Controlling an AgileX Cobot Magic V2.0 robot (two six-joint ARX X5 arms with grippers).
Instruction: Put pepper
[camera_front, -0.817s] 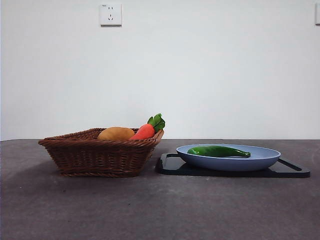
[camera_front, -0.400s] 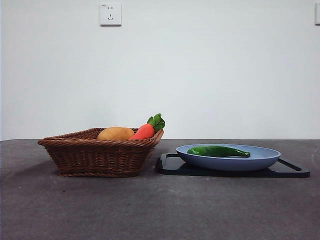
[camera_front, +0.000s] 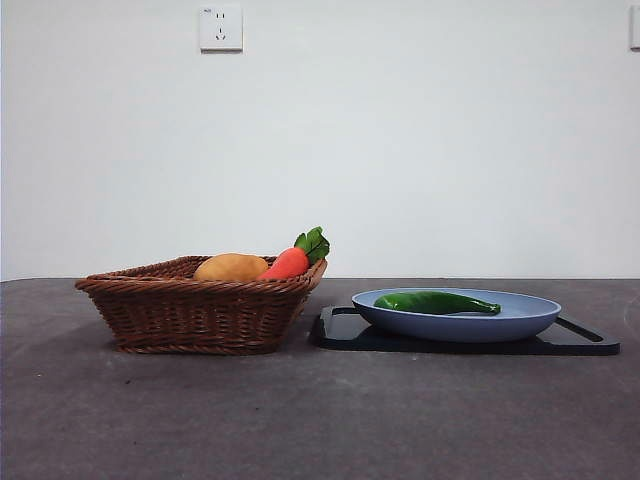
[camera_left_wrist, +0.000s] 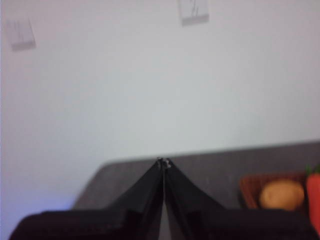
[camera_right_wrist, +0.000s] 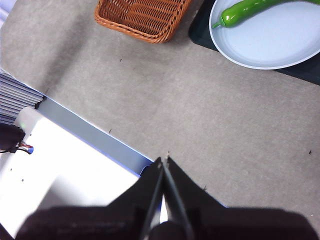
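- The wicker basket (camera_front: 200, 310) stands on the left of the table (camera_front: 320, 420), holding a potato (camera_front: 231, 267) and a carrot (camera_front: 290, 262) that leans on its rim
- The pepper (camera_front: 436, 302) lies lengthwise in the blue plate (camera_front: 520, 322), which sits on a black tray (camera_front: 590, 342) just beside the basket
- The left gripper (camera_left_wrist: 163, 162) has its jaws pressed together and is raised, with the potato off to one side below it
- The right gripper (camera_right_wrist: 164, 161) is also pinched closed on nothing, high over the table's near edge, well apart from the pepper
- Judging from this, the pepper probably goes to the basket: the right gripper should spread wide, descend over the pepper's middle, straddle it across its width, and close gently so the glossy skin does not slip
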